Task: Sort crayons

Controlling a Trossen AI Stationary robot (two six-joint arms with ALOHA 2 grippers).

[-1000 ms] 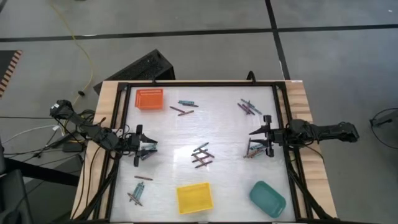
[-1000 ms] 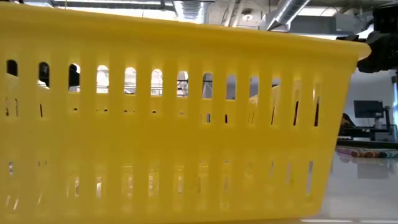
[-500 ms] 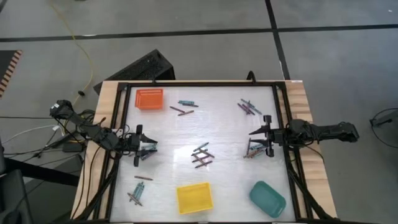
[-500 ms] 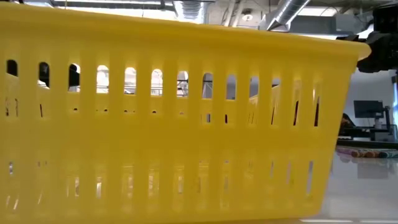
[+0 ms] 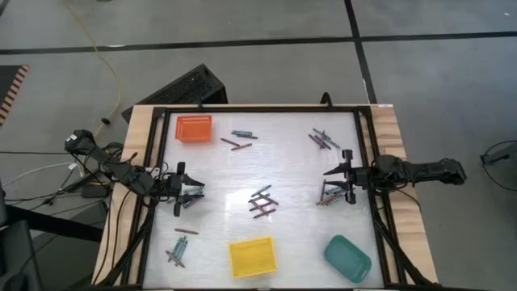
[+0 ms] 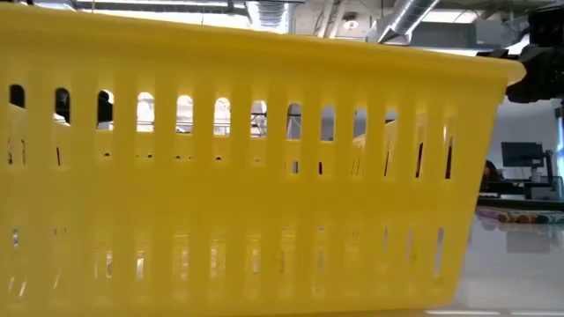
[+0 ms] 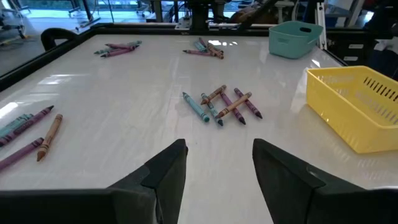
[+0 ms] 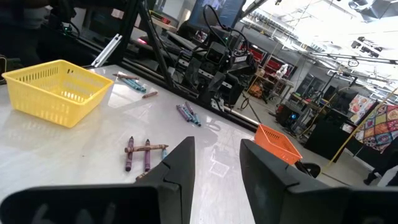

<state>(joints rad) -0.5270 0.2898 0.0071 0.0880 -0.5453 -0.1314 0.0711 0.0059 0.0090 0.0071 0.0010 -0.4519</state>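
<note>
White table (image 5: 291, 242) holds scattered crayons (image 5: 261, 202) between 2 open grippers

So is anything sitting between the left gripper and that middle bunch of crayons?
Nothing visible: bare table lies between the open left gripper and the middle crayons. The yellow tray stands off to one side.

An orange tray (image 5: 194, 128) sits at the far left corner of the white table (image 5: 283, 174), a yellow tray (image 5: 252, 257) at the near edge around the middle, and a teal tray (image 5: 347, 257) at the near right corner. The three trays lie well apart from one another. On the grey floor beyond the table's far left corner lie a black box (image 5: 182, 87) and a yellow cable (image 5: 103, 58).
</note>
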